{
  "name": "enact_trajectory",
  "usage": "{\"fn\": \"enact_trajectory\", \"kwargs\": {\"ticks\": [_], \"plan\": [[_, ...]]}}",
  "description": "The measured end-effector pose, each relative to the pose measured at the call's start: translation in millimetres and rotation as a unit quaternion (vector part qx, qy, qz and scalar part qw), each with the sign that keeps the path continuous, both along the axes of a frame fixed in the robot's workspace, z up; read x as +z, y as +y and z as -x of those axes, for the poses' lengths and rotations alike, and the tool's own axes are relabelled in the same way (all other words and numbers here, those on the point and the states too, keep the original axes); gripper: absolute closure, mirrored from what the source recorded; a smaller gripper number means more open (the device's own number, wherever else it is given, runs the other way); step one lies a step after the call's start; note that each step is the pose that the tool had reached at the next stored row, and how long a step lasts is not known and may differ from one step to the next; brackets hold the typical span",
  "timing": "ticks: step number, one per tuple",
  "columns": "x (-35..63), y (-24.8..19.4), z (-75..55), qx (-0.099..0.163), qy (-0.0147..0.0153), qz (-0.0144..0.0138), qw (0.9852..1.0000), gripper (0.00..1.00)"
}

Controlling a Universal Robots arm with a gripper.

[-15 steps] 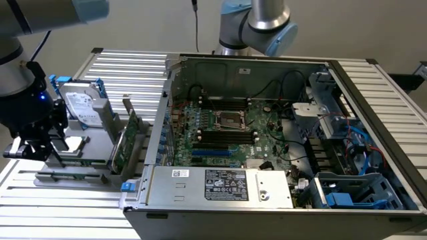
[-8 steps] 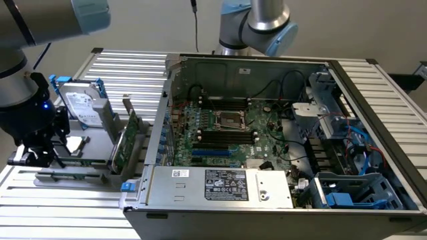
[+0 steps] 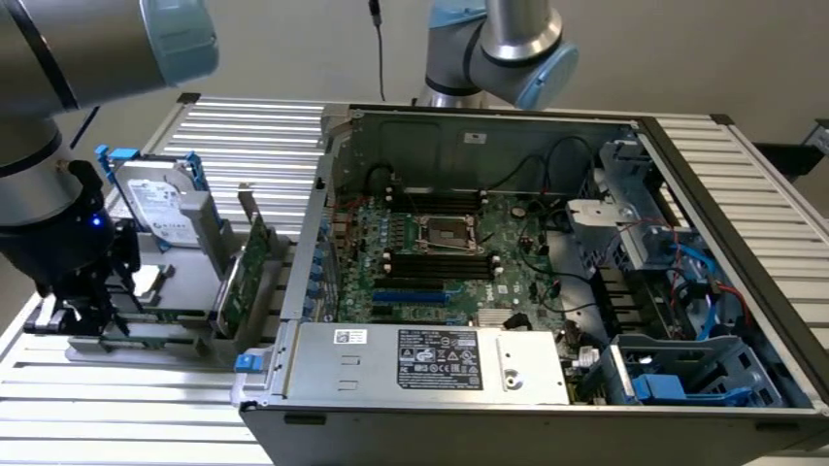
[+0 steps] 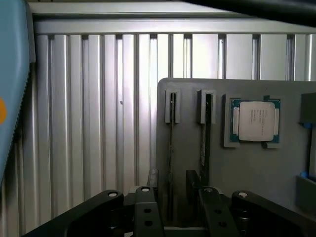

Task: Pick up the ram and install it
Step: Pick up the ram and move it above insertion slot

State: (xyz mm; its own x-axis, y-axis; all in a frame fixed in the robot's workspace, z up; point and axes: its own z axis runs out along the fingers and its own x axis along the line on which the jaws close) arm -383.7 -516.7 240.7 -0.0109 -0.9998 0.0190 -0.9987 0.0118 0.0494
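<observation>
Two thin ram sticks stand on edge in slots of a grey holder plate; one ram stick runs between my fingers, the other runs toward one fingertip. My gripper is open just above the holder, touching neither stick. In the exterior view my gripper hangs low over the holder at that view's left, beside the open computer case. The black memory slots lie on the green motherboard inside the case.
A processor chip sits in a pocket of the holder. A silver hard drive with blue rails and a green expansion card stand upright on the holder. A second robot arm stands behind the case. Ribbed aluminium table all around.
</observation>
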Motion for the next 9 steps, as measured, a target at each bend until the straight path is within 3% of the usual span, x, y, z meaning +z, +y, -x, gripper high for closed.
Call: {"fn": "enact_trajectory", "kwargs": {"ticks": [9], "plan": [[-16.4,-0.7,-3.1,0.003,0.0,0.0,1.0,0.64]]}}
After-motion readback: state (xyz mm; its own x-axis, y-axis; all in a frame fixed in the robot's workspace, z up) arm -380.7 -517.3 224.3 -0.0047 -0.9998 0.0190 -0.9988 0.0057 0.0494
